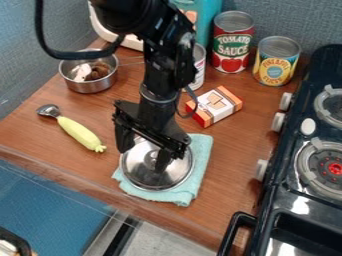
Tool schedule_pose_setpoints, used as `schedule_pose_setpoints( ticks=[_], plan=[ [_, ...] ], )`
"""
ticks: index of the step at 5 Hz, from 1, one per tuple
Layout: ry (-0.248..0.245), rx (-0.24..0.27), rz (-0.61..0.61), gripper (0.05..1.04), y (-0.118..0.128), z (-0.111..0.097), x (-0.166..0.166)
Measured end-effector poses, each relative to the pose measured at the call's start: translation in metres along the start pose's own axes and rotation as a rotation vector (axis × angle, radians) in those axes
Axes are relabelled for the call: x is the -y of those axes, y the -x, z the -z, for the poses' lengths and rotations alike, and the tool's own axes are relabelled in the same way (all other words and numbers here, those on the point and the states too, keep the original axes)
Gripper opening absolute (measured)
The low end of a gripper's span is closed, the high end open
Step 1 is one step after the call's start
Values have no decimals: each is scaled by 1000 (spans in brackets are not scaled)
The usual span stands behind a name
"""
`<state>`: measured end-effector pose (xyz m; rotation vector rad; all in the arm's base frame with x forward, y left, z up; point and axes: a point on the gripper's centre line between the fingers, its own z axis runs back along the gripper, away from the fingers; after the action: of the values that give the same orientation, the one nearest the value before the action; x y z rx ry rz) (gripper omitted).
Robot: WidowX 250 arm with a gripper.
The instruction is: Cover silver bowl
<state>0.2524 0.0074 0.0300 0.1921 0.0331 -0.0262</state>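
One lid [141, 172] under tool [143, 159], near counter edge [80, 182]; bowl [91, 87] well apart.

The black robot arm [160, 65] comes in from the top edge, its gripper [143, 150] over a round silver lid [140, 172], with the fingers apart. The lid lies on a folded teal cloth [200, 172] on the wooden counter [237, 142]. At the upper left, a silver bowl [89, 86] contains white and brown pieces. A metal-headed scoop [80, 134] with a yellow handle lies between bowl and cloth. Right of the arm is a tilted orange-and-white box [215, 106]; behind it stand a red-labelled can [232, 45] and a yellow-and-blue can [275, 62]. A black stove [294, 190] lines the right side.
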Motion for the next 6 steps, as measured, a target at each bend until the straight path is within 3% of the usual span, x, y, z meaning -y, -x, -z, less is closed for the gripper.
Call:
schedule_pose_setpoints(
  ticks=[2, 3, 5, 6],
  plan=[
    [-17, -4, -4, 1000, -15, 10, 5],
    [-15, 0, -9, 949, -23, 11, 6],
    [4, -12, -57, 402, -24, 14, 0],
    [15, -21, -64, 267, -18, 12, -3]
  ],
)
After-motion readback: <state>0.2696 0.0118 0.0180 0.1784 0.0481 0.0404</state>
